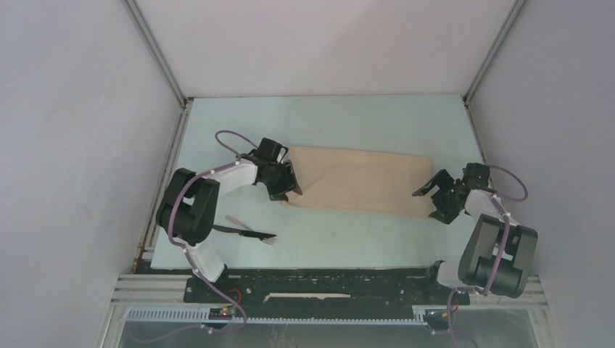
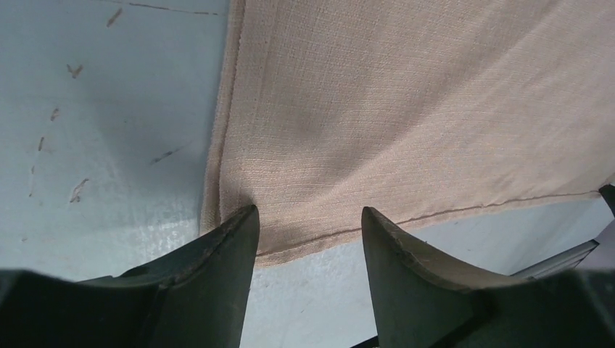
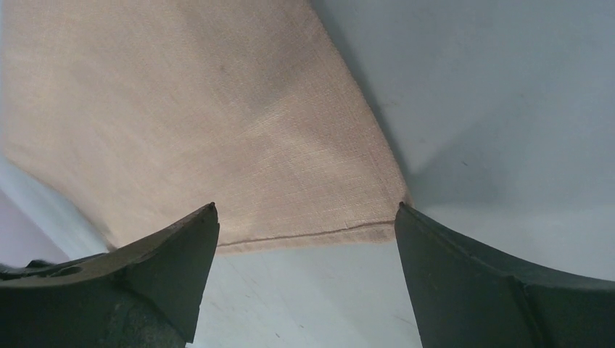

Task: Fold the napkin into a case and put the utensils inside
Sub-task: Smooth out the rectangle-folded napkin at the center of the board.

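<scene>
Top external: napkin [image 1: 359, 180] flat, folded into a long strip. Left gripper [image 1: 292, 190] at its left end, right gripper [image 1: 429, 203] at its right, both jaws apart, gripping nothing. Utensils [image 1: 250, 232] nearward of napkin's left end. Probably best: pinch both layers at matching corners, lift evenly.

napkin [image 1: 359, 181] folded flat; utensils [image 1: 250, 233] apart, near-left.
</scene>
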You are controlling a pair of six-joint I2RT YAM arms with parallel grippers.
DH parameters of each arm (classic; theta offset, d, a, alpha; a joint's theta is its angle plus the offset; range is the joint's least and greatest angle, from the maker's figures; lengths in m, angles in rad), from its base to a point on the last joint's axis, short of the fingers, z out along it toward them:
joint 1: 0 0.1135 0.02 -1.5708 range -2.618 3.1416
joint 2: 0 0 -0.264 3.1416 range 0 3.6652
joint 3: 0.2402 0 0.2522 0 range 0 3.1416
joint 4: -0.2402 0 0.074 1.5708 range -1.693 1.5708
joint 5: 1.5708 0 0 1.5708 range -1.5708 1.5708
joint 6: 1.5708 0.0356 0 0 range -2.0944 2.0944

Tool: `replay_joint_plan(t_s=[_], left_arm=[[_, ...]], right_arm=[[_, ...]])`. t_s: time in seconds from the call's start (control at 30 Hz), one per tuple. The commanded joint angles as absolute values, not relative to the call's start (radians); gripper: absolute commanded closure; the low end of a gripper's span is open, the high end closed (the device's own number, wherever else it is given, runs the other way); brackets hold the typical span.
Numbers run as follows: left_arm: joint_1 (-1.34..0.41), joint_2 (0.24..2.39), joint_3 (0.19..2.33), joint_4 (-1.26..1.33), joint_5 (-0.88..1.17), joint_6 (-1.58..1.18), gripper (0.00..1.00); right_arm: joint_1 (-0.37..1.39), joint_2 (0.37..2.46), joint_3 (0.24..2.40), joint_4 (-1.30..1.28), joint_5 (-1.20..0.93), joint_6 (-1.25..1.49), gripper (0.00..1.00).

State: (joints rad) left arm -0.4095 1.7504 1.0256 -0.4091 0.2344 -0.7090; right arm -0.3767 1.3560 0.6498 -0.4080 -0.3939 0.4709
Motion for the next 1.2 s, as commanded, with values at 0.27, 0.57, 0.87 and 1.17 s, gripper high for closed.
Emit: replay_joint_plan(t_s=[0.27,0.57,0.87,1.17], left_arm=[[-0.411,1.601,1.105,-0.374,0.337,-0.732,0.28],[-0.39,1.922,1.2,0.364,0.475,-1.084,0.26],[-0.295,2.158,1.251,0.588,0.408,-1.21,0.25],[-0.22,2.199,1.242,0.5,0.354,-1.193,0.21]], right_arm=[[-0.19,1.374,0.958,-0.534,-0.276,0.383,0.0],[-0.188,1.783,1.045,0.13,-0.886,0.653,0.0],[-0.248,2.056,1.069,0.406,-0.993,0.83,0.0],[-0.357,2.136,1.07,0.427,-0.963,0.903,0.0]])
